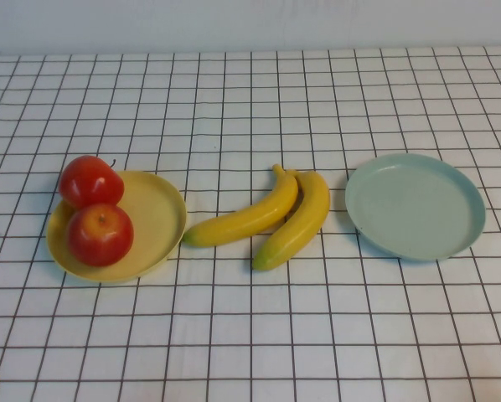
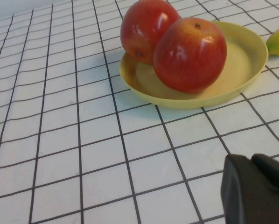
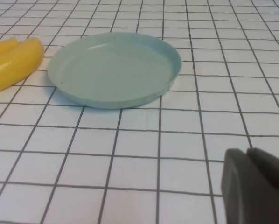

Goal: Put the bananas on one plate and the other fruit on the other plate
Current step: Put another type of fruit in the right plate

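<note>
Two red apples sit together in the yellow plate on the left side of the checked tablecloth, touching each other; one lies toward the plate's far rim, the other nearer its middle. Both bananas lie on the cloth between the plates, touching near their far ends and spreading apart toward the robot, their stem ends pointing away from the robot. One banana's near tip reaches almost to the yellow plate's rim. To their right, the pale blue-green plate holds nothing.

Only a bit of the left arm shows in the high view, at the bottom left corner. The left gripper shows as a dark mass in its wrist view, low over the cloth on the near side of the yellow plate, jaws pressed together on nothing. The right gripper hangs likewise near the blue-green plate, jaws closed and holding nothing.
</note>
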{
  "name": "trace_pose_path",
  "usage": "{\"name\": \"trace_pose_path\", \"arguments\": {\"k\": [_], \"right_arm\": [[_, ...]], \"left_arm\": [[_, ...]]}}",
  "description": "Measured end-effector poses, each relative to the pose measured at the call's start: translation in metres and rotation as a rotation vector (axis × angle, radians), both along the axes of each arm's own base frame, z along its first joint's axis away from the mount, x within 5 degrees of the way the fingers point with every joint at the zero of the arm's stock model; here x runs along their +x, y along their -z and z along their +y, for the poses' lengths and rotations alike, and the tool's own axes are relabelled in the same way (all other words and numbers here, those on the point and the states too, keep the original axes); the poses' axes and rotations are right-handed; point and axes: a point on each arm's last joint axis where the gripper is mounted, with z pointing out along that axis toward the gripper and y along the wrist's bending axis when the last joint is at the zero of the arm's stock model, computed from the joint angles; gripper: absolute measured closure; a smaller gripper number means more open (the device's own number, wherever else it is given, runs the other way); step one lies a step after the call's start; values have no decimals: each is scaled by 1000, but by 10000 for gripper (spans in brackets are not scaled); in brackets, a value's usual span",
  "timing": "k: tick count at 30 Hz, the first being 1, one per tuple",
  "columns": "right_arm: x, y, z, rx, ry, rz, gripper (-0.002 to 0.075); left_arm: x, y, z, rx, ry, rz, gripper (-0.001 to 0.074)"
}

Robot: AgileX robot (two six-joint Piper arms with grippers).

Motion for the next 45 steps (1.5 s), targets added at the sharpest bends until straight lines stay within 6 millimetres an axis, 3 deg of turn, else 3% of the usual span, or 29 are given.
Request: {"name": "trace_pose_path", "arguments": {"k": [11, 13, 18, 21, 24, 28, 31, 38, 41, 45], "right_arm": [[1, -4, 0, 24, 8, -41, 741], [2, -10, 3, 225, 21, -79, 741], [3, -26, 6, 1079, 86, -99, 741], [4, -31, -6, 1261, 193, -193, 741], [3, -32, -24, 1229, 353, -330, 741], [1, -27, -35, 1358, 500, -363, 741], [2, -26, -29, 1337, 449, -312, 741], [4, -31, -7, 1103, 192, -223, 741], [1, -49, -5, 966, 130, -282, 741], [-3, -97, -2, 627, 49, -390, 741]], "left_arm": [[0, 0, 0, 0, 0, 0, 734], [0, 0, 0, 0, 0, 0, 734], [0, 0, 0, 0, 0, 0, 734], [0, 0, 0, 2, 0, 0, 734], [0, 0, 0, 2, 0, 0, 734], [0, 0, 0, 2, 0, 0, 734], [0, 0, 0, 2, 0, 0, 734], [0, 0, 0, 2, 0, 0, 734], [0, 0, 0, 2, 0, 2, 734], [0, 0, 0, 2, 0, 2, 734]]}}
